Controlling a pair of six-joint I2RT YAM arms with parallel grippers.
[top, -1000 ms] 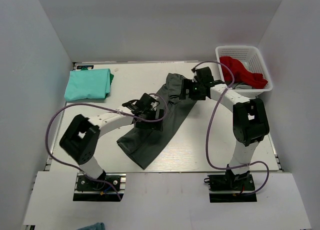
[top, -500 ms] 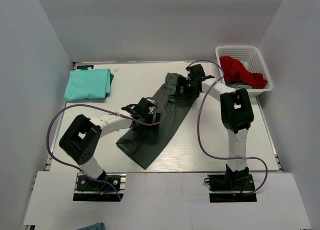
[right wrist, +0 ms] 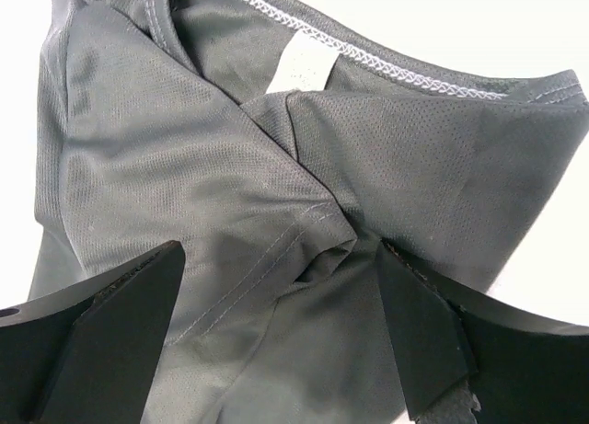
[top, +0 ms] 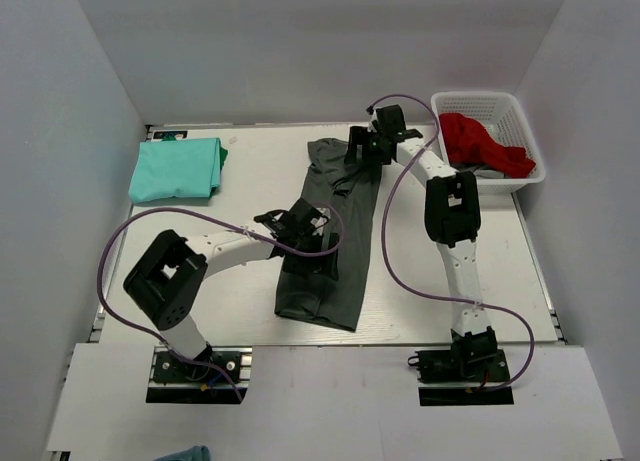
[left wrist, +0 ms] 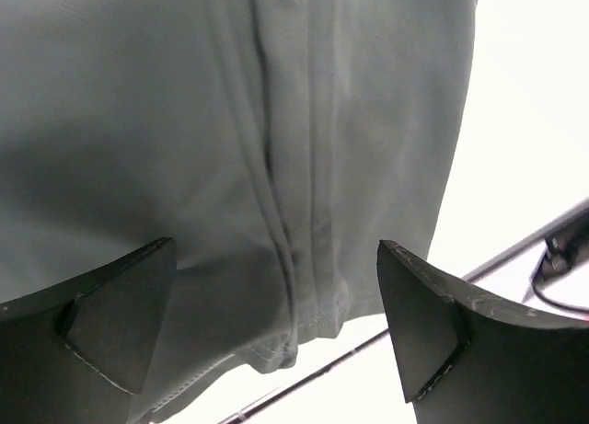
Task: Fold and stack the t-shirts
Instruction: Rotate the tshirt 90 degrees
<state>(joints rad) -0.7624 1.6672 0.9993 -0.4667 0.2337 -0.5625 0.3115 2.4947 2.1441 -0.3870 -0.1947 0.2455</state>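
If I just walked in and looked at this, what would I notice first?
Probably the long dark grey t-shirt stretched down the middle of the table, with the left gripper open over its middle and the right gripper open over its collar end. Then the bright colours: a folded mint-green t-shirt at the far left corner and a red cloth in the white basket at the far right.

Left wrist view: grey shirt runs off the top and left edges; left fingers cut by the bottom edge. Top view: teal scrap cut off at bottom edge; grey cloth in basket mostly hidden under red cloth.
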